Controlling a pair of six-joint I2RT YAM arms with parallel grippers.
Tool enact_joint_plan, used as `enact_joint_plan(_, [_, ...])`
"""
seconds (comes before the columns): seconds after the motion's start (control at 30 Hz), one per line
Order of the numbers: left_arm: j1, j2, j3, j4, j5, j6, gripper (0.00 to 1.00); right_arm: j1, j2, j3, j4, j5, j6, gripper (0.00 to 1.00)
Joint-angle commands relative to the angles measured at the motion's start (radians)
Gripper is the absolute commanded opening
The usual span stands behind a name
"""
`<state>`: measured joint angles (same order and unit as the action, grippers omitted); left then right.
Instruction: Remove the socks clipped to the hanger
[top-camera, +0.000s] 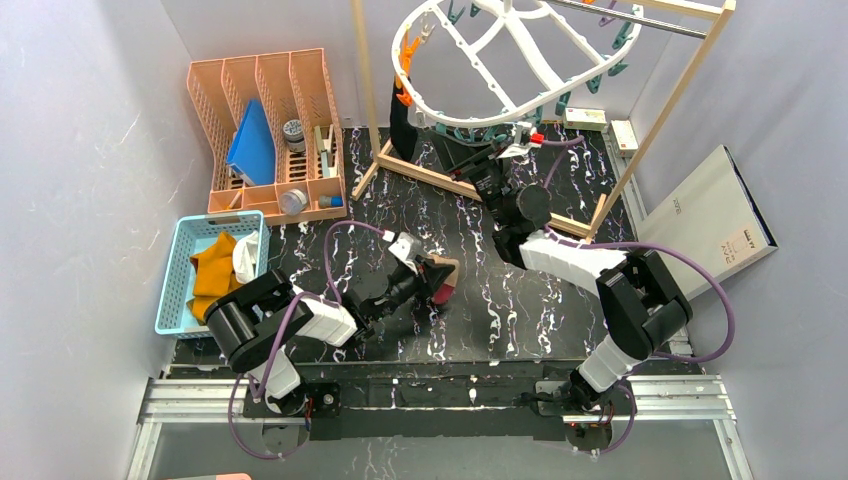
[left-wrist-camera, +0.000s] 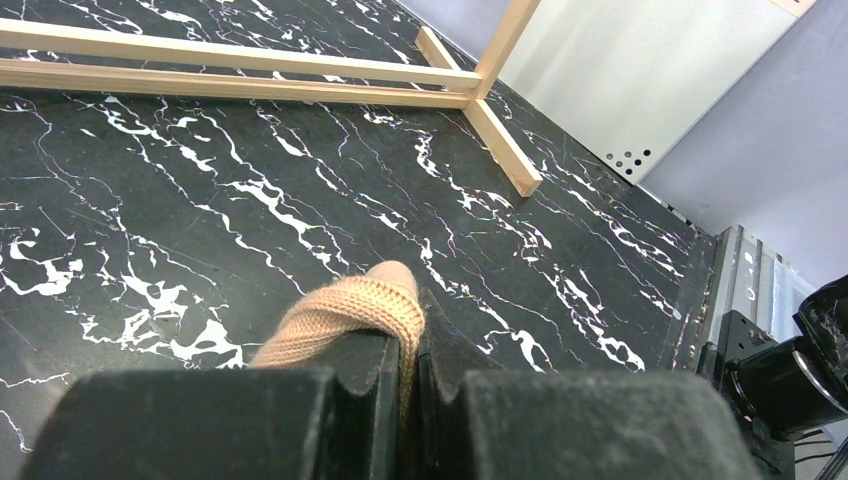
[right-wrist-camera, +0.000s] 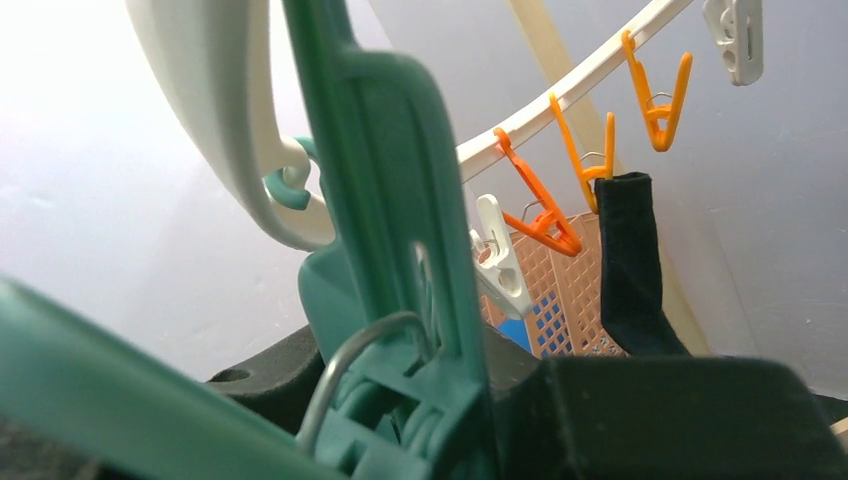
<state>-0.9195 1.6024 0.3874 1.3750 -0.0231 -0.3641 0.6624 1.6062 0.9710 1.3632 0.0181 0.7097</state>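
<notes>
The white oval hanger (top-camera: 399, 48) hangs tilted at twelve o'clock over the marbled table (top-camera: 500, 300), with orange and teal pegs round its rim. One black sock (top-camera: 403, 125) dangles limp from an orange clip (right-wrist-camera: 590, 175) at the ring's nine o'clock edge. At the ring's six o'clock rim, the right gripper (top-camera: 512, 145) is pinched together on a teal clip (right-wrist-camera: 400, 250). Low near the table's centre, the left gripper (top-camera: 433, 272) is clamped on a tan ribbed sock (left-wrist-camera: 350, 305). At nine o'clock a blue basket (top-camera: 172, 280) holds mustard and white socks (top-camera: 212, 270).

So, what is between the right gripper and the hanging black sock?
A white clip and an orange clip, both empty, hang between right gripper and black sock; the right wrist view shows it.
</notes>
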Motion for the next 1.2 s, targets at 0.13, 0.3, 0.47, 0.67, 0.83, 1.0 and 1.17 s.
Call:
enact_joint_plan(0.13, [0.01, -0.201, -0.017, -0.087, -0.096, 0.069, 0.0, -0.025, -0.047, 0.023, 0.046, 0.0, -0.006, 0.34])
enact_joint_plan(0.3, [0.147, -0.584, 0.131, -0.755, -0.21, 0.24, 0.0, -0.041, -0.092, -0.014, 0.028, -0.008, -0.009, 0.34])
enact_joint_plan(0.47, [0.465, -0.71, 0.356, -1.159, -0.199, 0.392, 0.0, -0.049, -0.116, -0.03, 0.016, -0.01, -0.008, 0.33])
enact_joint_plan(0.67, [0.962, -0.75, 0.396, -1.271, -0.121, 0.253, 0.0, -0.051, -0.122, -0.038, 0.014, -0.012, 0.009, 0.33])
enact_joint_plan(0.83, [1.124, -0.753, 0.311, -1.305, -0.365, 0.175, 0.0, -0.059, -0.15, -0.048, -0.029, -0.059, 0.0, 0.32])
enact_joint_plan(1.0, [1.188, -0.738, 0.16, -1.268, -0.498, 0.115, 0.0, -0.082, -0.184, -0.051, -0.068, -0.081, -0.015, 0.32])
enact_joint_plan(1.17, [1.305, -0.661, 0.148, -1.314, -0.478, -0.024, 0.0, -0.108, -0.197, -0.063, -0.064, -0.088, 0.004, 0.32])
